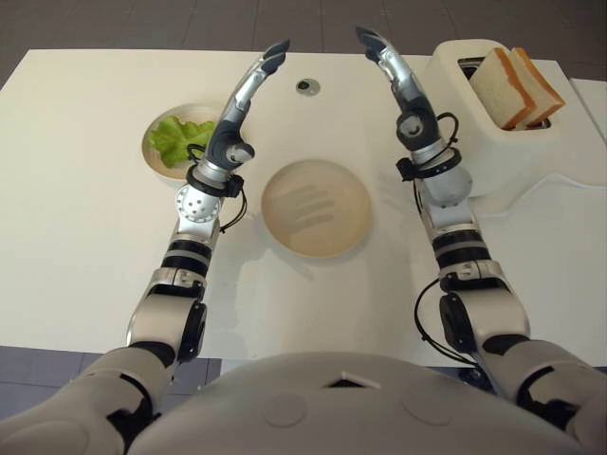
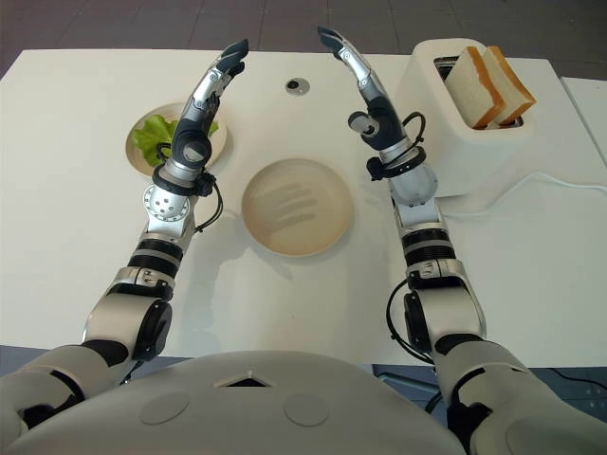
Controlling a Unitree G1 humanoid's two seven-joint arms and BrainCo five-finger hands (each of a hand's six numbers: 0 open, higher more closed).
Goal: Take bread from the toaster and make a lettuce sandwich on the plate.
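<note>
1. The left hand [image 1: 243, 102] was raised over the table [image 1: 76, 199] with its fingers stretched out straight and nothing in them. It hung just beside the lettuce, probably because that side's job was the filling.
2. The right hand [image 1: 404, 83] was likewise flat, extended and empty. It was poised just left of the toaster [image 1: 474, 142], a sensible ready stance for reaching the bread.
3. Between the two forearms lay the plate [image 1: 316, 209], bare and close to the robot. Being central, it could be reached by either hand, which suits it as the assembly spot.
4. The lettuce [image 1: 180, 138] sat in a small dish [image 1: 152, 159] at the left, partly behind the left hand, and kept apart from the plate until needed.
5. The bread [image 1: 517, 87] stood upright in the toaster's slot at the far right, leaning a little and sticking well out of the top. That left plenty of slice to pinch.
6. A cable [image 1: 574, 176] ran from the toaster towards the right edge, and a small round fitting [image 1: 306, 87] was set into the table beyond the plate.
7. The count was two empty hands, two bread slices, one toaster, one plate and one dish. There was one bunch of lettuce, though I could not tell how many leaves it held. By my reading, no step of the sandwich had been done.
</note>
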